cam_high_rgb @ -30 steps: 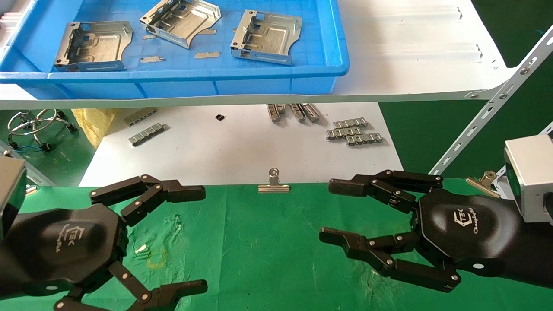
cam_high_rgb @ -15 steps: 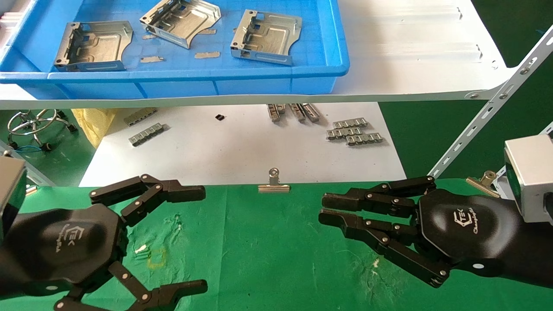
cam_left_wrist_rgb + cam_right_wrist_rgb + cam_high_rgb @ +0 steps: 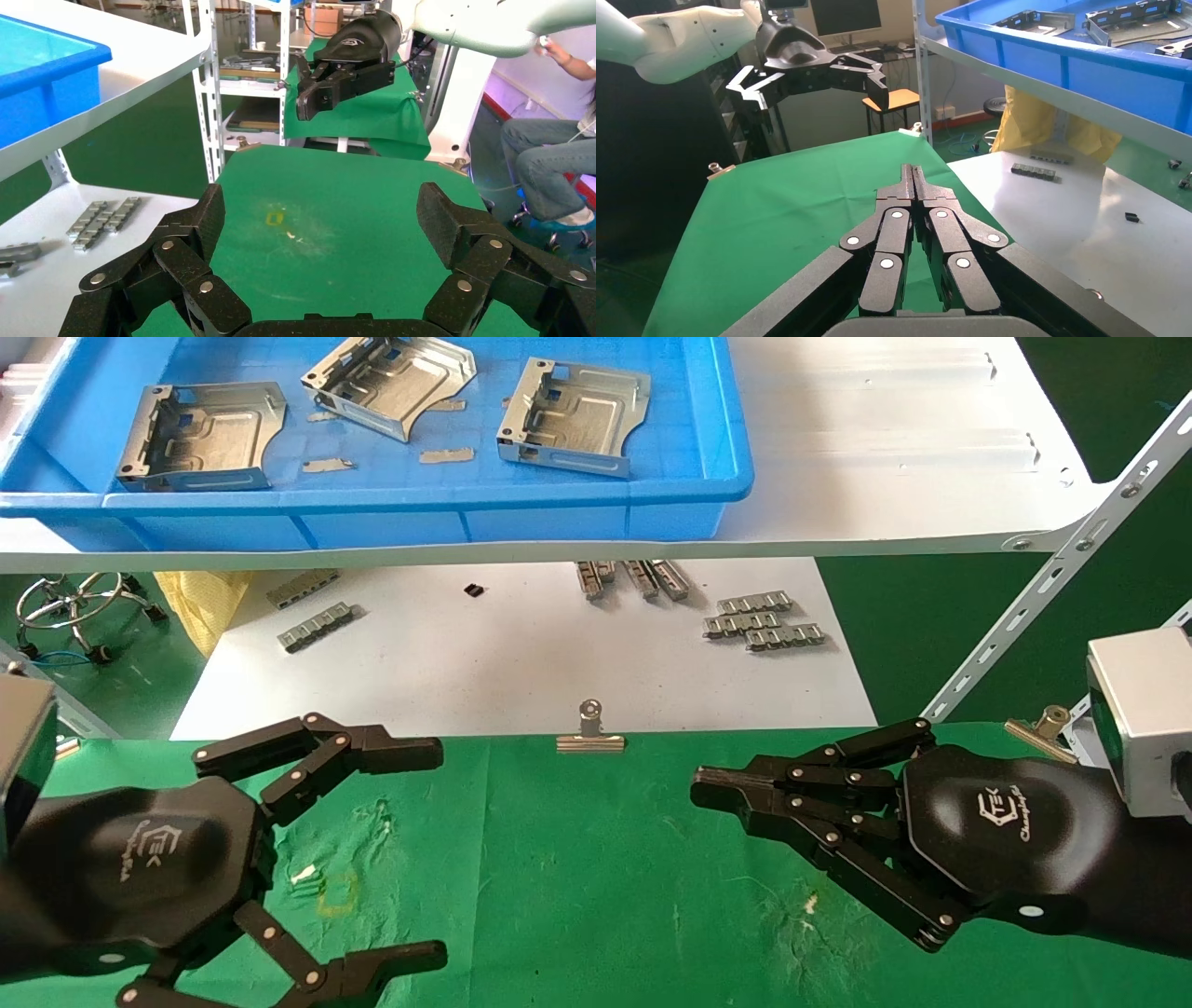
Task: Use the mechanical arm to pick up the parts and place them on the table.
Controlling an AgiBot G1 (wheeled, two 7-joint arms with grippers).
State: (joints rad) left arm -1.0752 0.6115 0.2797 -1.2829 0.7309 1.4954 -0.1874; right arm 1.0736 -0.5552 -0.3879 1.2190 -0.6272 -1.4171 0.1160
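Note:
Three silver sheet-metal parts lie in a blue tray [image 3: 419,495] on the white shelf: one at the left [image 3: 200,435], one in the middle [image 3: 391,379], one at the right [image 3: 573,416]. They also show in the right wrist view [image 3: 1039,20]. My right gripper [image 3: 708,786] hovers over the green table [image 3: 577,859] at its far edge, shut and empty, with its fingertips pressed together [image 3: 912,172]. My left gripper [image 3: 433,854] is open and empty over the table's left side [image 3: 320,217]. Both are well short of the tray.
The white shelf board [image 3: 885,477] overhangs a white sheet [image 3: 521,654] with grey ridged strips [image 3: 764,621]. Binder clips [image 3: 589,733] hold the cloth's far edge. A slanted shelf brace [image 3: 1043,589] stands at the right. A yellow square mark [image 3: 337,891] lies near the left gripper.
My right gripper's fingers have closed from partly open to fully shut on nothing. The left gripper and the parts have not moved.

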